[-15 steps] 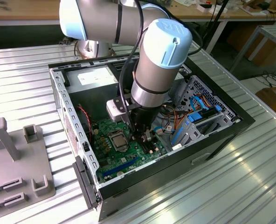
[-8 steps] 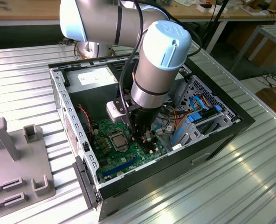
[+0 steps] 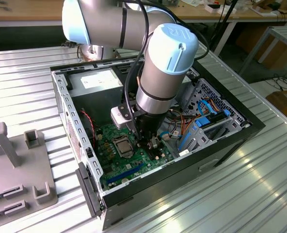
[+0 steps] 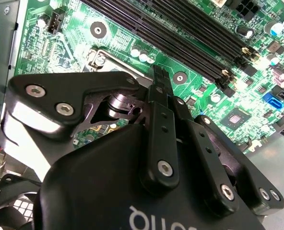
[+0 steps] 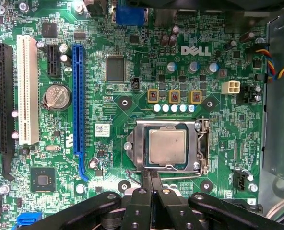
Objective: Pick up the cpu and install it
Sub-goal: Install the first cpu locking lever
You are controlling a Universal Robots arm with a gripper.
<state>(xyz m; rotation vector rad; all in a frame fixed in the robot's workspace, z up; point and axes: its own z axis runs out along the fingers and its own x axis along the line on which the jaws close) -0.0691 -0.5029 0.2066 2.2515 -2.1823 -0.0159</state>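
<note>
The open computer case (image 3: 221,141) lies on its side on the ribbed metal worktop (image 3: 260,194), and the arm (image 3: 158,68) reaches down into it. Inside the case lies the green motherboard (image 3: 134,160). At the far end sits a grey power supply (image 3: 97,80) with a white label, and at the exterior view's right there are blue cables (image 3: 201,121) and a perforated drive cage (image 3: 216,99).

The cpu (image 5: 167,146) lies already in its socket on the motherboard, with the metal socket frame (image 5: 168,125) closed around it; its silver top is bare. In the exterior view the socket (image 3: 122,145) is just beside the tool, toward the exterior view's left.

The tool (image 5: 151,184) hangs low over the board, near one edge of the socket. In the first wrist view its two fingertips are pressed together with nothing between them, and they are at the thin wire lever (image 5: 180,173) that runs along that edge; whether they touch it I cannot tell. In the second wrist view the black tool body (image 4: 147,191) covers most of the socket.

On the board there are also a blue slot (image 5: 77,96), a white slot (image 5: 27,91), a round coin battery (image 5: 56,97) and black memory slots (image 4: 180,33). Some white print stands on the board and a small white sticker (image 5: 102,129) is beside the blue slot; its text is too small to read.

On the worktop, at the exterior view's left, stands a grey fixture (image 3: 17,170) with upright posts.
</note>
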